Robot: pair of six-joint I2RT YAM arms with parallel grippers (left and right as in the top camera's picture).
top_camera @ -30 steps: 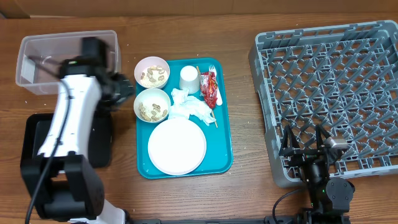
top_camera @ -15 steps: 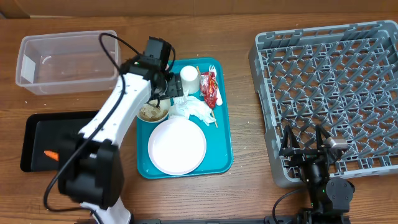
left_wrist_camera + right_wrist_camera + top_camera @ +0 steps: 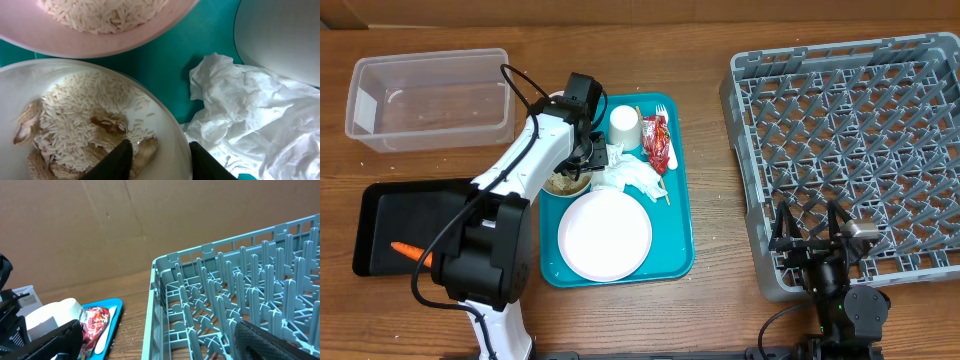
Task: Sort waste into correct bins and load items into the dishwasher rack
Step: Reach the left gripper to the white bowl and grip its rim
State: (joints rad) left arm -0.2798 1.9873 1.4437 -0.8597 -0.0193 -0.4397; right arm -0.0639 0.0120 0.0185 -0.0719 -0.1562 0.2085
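The grey dishwasher rack fills the right side of the table, with no dishes in it. The right gripper sits low at the rack's near edge, its fingers spread wide with nothing between them.

The left arm rises from the table's near-left side and stretches diagonally to the teal serving tray, with its wrist tipped down over the tray's far-left corner. The clear tub stands at far left. The black tray lies nearer, holding an orange carrot.

On the teal tray, the white plate takes the near half. Just beyond it is a small white bowl of rice and nut scraps. The left gripper straddles this bowl's rim, half-closed, with one finger inside over the scraps and the other outside. Whether they actually pinch the rim cannot be told.

A second bowl of rice lies just beyond the first. Crumpled napkins lie beside the bowl. The cup, red wrapper and fork sit along the far edge.
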